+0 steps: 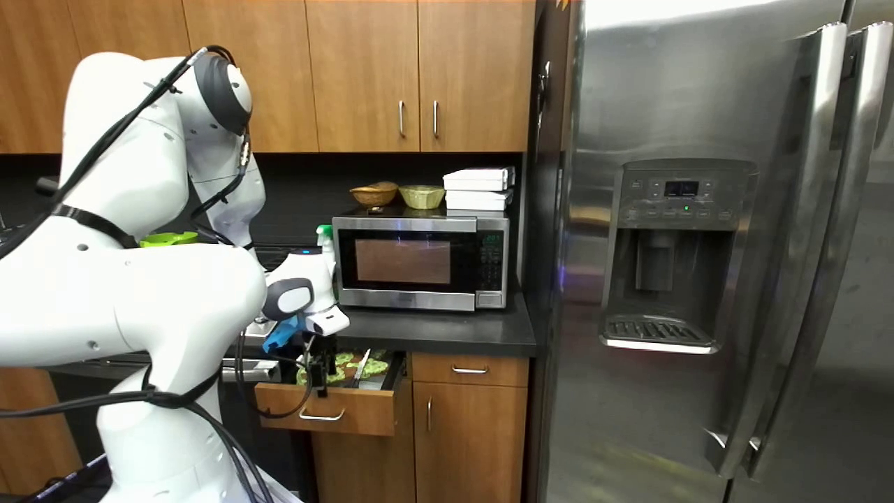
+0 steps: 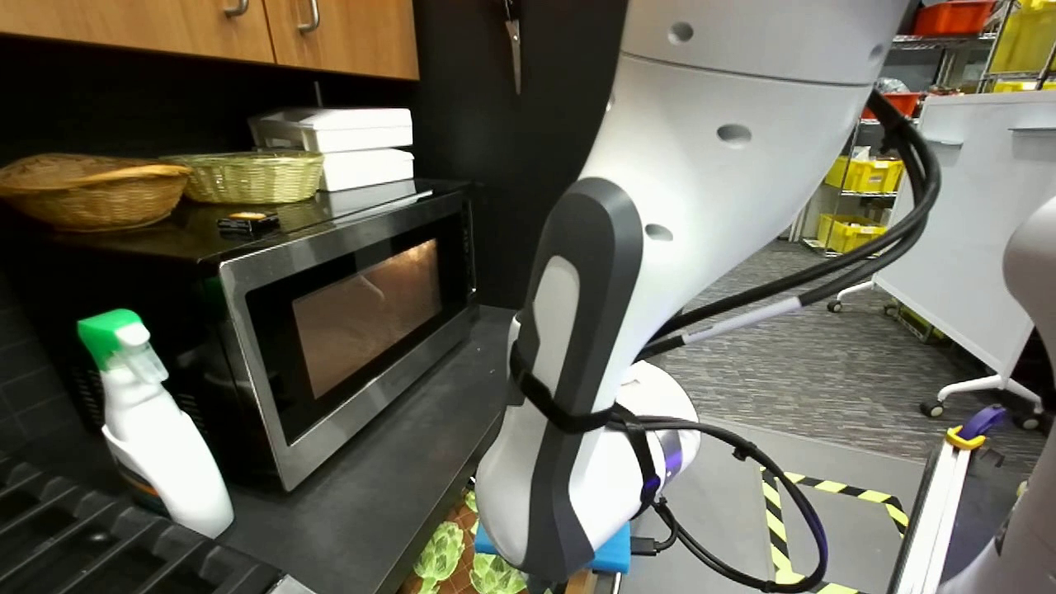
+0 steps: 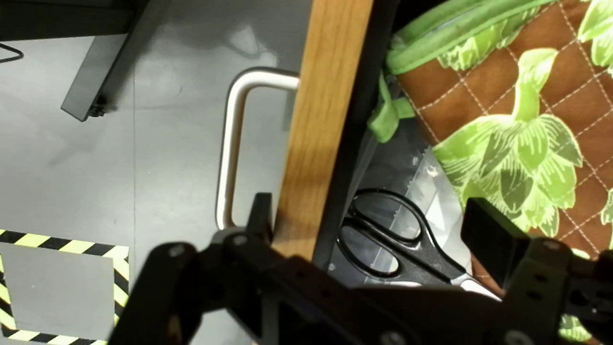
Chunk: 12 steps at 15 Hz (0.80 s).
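A wooden drawer (image 3: 325, 120) lies nearest the hand (image 3: 371, 211); it juts out from beneath the desk (image 1: 433, 332) at the lower centre of an exterior view, and its front edge slants from the top of the wrist view down to the lower centre. The two fingers (image 3: 493, 239) stand well apart, one on the outer side of that edge and one over the drawer's inside; I cannot tell whether either touches the wood. The metal handle (image 3: 231, 153) shows left of centre in the wrist view, on the drawer's outer face.

Inside, a pair of scissors (image 3: 424, 258) appears between the fingers in that view, black loops beside the drawer front, blades toward the lower right and partly hidden by the hand. A quilted brown cloth (image 3: 531, 143) with green leafy figures fills the upper right.

On the desk, a microwave (image 1: 405, 262) bears a brown basket (image 2: 91, 194), a pale green basket (image 2: 256, 177) and two stacked white boxes (image 1: 478, 199). A white spray bottle (image 2: 165, 454) with a green head stands beside it, lower left in an exterior view. A steel refrigerator (image 1: 649, 405) occupies the right of an exterior view; striped tape (image 3: 79, 246) marks the floor (image 3: 172, 167), lower left in the wrist view.
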Each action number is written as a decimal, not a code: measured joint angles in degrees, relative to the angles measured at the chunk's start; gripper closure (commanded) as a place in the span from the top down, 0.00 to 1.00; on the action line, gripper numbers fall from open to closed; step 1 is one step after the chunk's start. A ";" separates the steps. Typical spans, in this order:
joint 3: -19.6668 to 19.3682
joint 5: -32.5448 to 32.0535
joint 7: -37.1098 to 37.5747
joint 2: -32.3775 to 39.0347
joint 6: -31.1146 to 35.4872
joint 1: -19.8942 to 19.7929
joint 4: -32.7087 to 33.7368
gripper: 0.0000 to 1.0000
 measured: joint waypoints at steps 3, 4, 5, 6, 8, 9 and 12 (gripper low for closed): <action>-1.83 -2.11 1.42 0.37 -2.33 1.41 0.71 1.00; -1.80 -4.52 3.04 0.42 -2.62 1.10 0.84 1.00; -1.57 -7.84 5.71 0.42 -2.71 0.58 0.87 1.00; -1.42 -10.84 8.23 0.41 -2.84 0.16 0.92 1.00; -1.13 -16.68 13.36 0.36 -2.98 -0.69 0.94 1.00; -1.04 -19.16 15.67 0.34 -3.04 -1.00 0.96 1.00; -0.53 -24.28 21.12 0.31 -3.04 -2.15 1.18 1.00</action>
